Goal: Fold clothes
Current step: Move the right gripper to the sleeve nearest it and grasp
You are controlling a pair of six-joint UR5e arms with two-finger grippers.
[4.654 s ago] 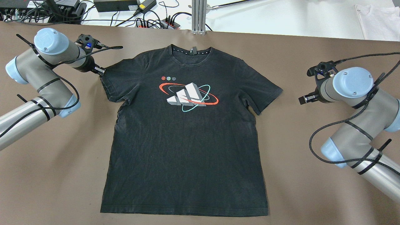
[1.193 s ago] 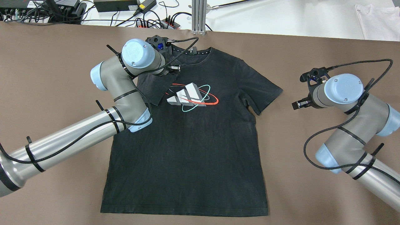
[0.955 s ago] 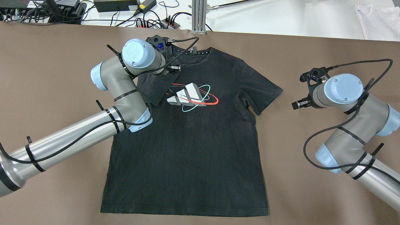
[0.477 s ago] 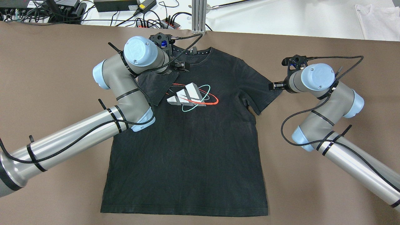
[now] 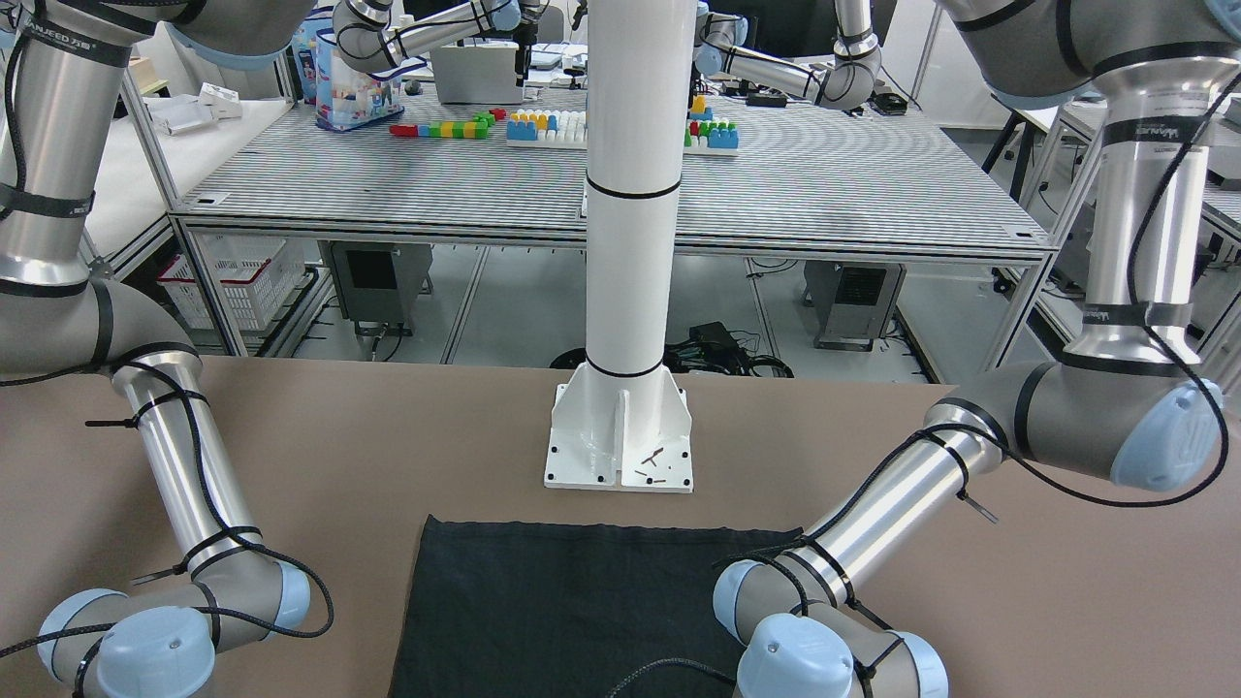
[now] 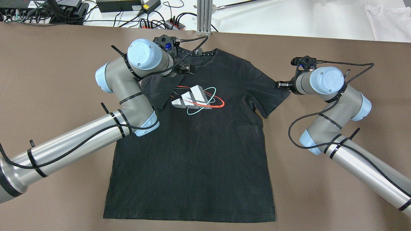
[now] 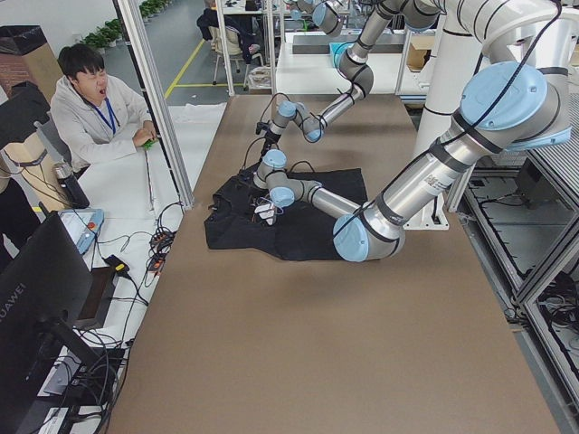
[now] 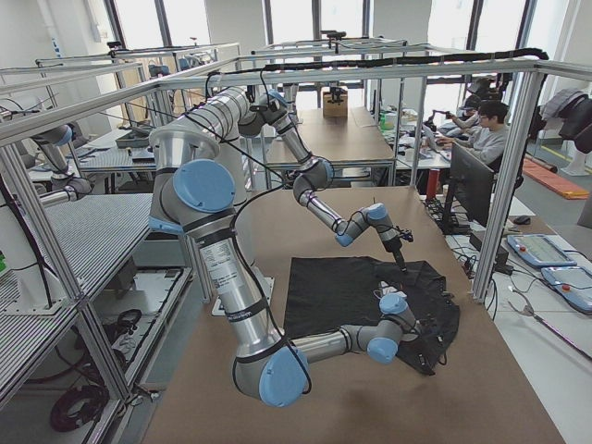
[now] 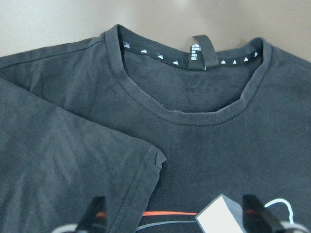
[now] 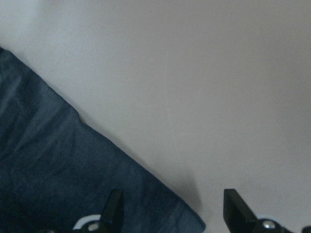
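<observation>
The clothes are one black T-shirt [image 6: 192, 144] with a red, white and teal print, spread flat on the brown table [image 6: 48, 64]. Its left sleeve [image 6: 160, 89] is folded in over the chest. Just past that sleeve's hem [image 9: 155, 162], my left gripper [image 6: 188, 68] hovers open below the collar [image 9: 194, 116], its jaws wide apart and holding nothing. My right gripper [image 6: 280, 85] is open at the outer edge of the right sleeve [image 6: 269, 93]. The right wrist view shows that sleeve's corner [image 10: 192, 223] between its open fingers [image 10: 114, 208].
A white pillar [image 5: 630, 194] stands on the table behind the shirt's bottom hem [image 5: 601, 528]. Beyond the far table edge are an aluminium post [image 6: 204, 16], cables and power strips [image 6: 154, 22] and a white cloth [image 6: 388, 17]. People sit beyond the table's far side [image 7: 90, 108].
The left arm carried the left sleeve onto the chest, let it go and shifted slightly right. The right arm swung in from the table's right side to the right sleeve's edge.
</observation>
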